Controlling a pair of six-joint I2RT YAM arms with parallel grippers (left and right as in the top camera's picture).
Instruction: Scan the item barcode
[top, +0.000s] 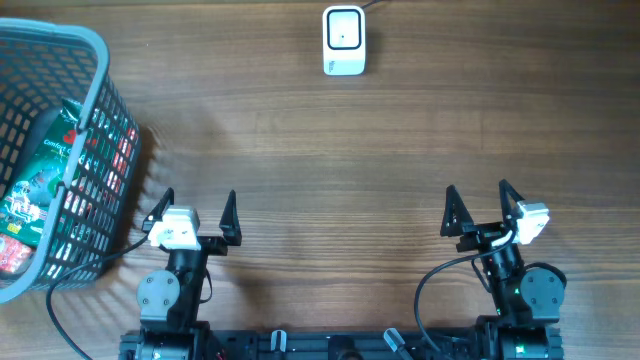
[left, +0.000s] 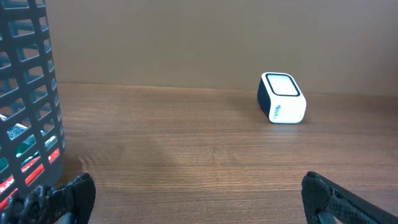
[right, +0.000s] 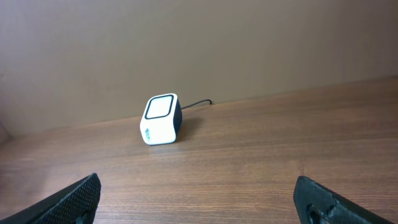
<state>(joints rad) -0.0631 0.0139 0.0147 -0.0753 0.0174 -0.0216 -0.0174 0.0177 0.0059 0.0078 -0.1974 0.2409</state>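
Both arms sit at the near edge. Left gripper (top: 198, 200) has its jaws spread wide, nothing between them. Right gripper (top: 478, 192) is just as wide and empty. The green packet (top: 40, 170) lies inside the basket (top: 92, 45) on the left. The scanner (top: 343, 40) stands far centre on the table (top: 320, 150), well apart from both grippers.

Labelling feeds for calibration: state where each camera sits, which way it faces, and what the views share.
Overhead: above the table, looking straight down; both arms at the bottom edge, left gripper and right gripper open.
Left wrist: low over the table, facing the scanner; own fingertips in bottom corners, basket at left.
Right wrist: low, facing the scanner; own fingertips in bottom corners.
Shared: all three show the scanner; overhead and left wrist show the basket.
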